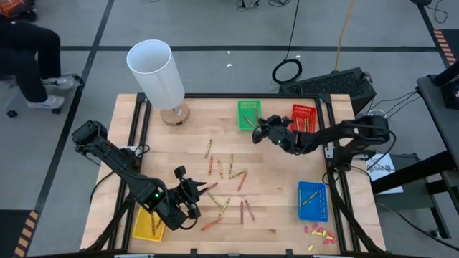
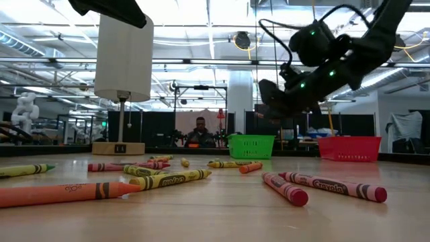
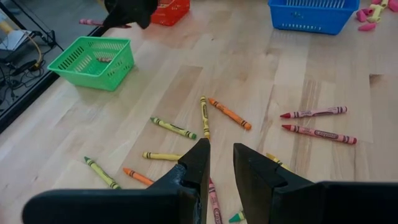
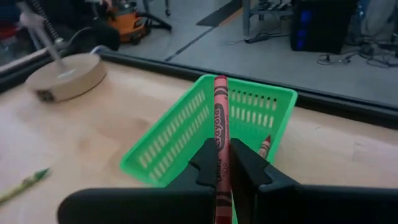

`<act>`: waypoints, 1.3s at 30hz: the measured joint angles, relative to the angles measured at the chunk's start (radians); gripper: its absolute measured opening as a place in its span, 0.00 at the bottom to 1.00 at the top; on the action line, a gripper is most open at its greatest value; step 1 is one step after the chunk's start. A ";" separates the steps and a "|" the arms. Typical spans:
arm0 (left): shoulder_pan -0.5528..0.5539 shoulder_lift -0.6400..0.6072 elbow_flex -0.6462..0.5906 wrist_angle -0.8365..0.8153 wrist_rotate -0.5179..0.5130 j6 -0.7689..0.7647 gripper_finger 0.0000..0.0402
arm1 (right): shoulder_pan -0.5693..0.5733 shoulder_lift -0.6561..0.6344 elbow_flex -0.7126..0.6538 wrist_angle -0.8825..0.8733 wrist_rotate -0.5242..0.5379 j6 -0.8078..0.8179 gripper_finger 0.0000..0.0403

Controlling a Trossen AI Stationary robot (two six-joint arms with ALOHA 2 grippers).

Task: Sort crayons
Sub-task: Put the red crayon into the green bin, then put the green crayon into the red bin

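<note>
Several crayons (image 1: 229,172), red, orange, olive-yellow and green, lie scattered on the middle of the wooden table. My right gripper (image 1: 255,133) hovers at the near edge of the green basket (image 1: 249,113) and is shut on a dark red crayon (image 4: 221,118). The basket (image 4: 211,130) has a crayon inside it (image 4: 265,144). My left gripper (image 3: 221,163) is open and empty. It hangs above the crayons at the table's near left (image 1: 208,188). My right gripper pinches the dark red crayon by its wrapped shaft (image 4: 222,167) between its two fingers. The crayon lies along the fingers, and its free end (image 4: 221,84) sticks out ahead of the fingertips toward the green basket. It is lifted clear of the table.
A red basket (image 1: 303,117) stands right of the green one. A blue basket (image 1: 311,199) is at the near right and a yellow basket (image 1: 148,223) at the near left. A lamp with a white shade (image 1: 154,72) stands at the far left. Small pink and yellow bits (image 1: 319,233) lie near the blue basket.
</note>
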 joint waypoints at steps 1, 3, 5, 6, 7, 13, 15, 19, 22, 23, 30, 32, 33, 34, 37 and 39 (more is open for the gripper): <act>0.000 0.000 0.000 0.000 0.000 0.000 0.19 | -0.011 0.012 0.000 0.016 0.000 0.011 0.01; 0.000 0.000 0.000 0.000 0.000 0.000 0.19 | -0.028 0.031 0.001 0.043 0.000 0.036 0.01; 0.000 0.000 0.000 0.000 0.000 0.000 0.19 | -0.043 0.049 0.016 0.048 -0.001 0.062 0.01; 0.000 0.000 0.000 0.000 0.000 0.000 0.19 | -0.049 0.059 0.026 0.046 -0.001 0.070 0.02; 0.000 0.000 0.000 0.000 0.000 0.000 0.19 | -0.054 0.070 0.038 0.046 -0.001 0.075 0.03; 0.000 0.000 0.000 0.001 0.001 -0.001 0.19 | -0.082 0.151 0.125 0.040 -0.005 0.095 0.12; 0.000 0.000 0.000 0.002 0.001 -0.003 0.19 | -0.090 0.172 0.149 0.032 -0.005 0.098 0.15; 0.000 0.000 0.000 0.001 0.002 -0.002 0.19 | -0.097 0.195 0.175 0.005 -0.013 0.102 0.21; 0.000 0.000 0.000 0.000 0.003 0.000 0.19 | -0.097 0.186 0.179 -0.004 -0.067 0.073 0.24; 0.000 0.000 0.000 0.000 0.003 0.001 0.19 | -0.094 0.173 0.179 -0.013 -0.096 0.050 0.25; 0.000 0.000 0.000 -0.001 0.004 0.002 0.19 | -0.004 -0.029 0.181 -0.237 -0.366 -0.042 0.28; 0.000 0.000 0.000 -0.001 0.004 0.002 0.19 | 0.042 -0.095 0.181 -0.314 -0.413 -0.085 0.28; 0.000 0.000 0.000 -0.001 0.004 0.002 0.19 | 0.072 -0.125 0.181 -0.355 -0.426 -0.103 0.27; 0.000 0.000 0.000 -0.001 0.003 0.002 0.19 | 0.101 -0.152 0.181 -0.397 -0.444 -0.123 0.27; 0.001 0.000 0.000 -0.001 0.002 0.003 0.19 | 0.211 -0.209 0.181 -0.538 -0.451 -0.136 0.27; 0.001 0.000 0.000 -0.002 0.002 0.018 0.19 | 0.289 -0.223 0.181 -0.642 -0.447 -0.098 0.27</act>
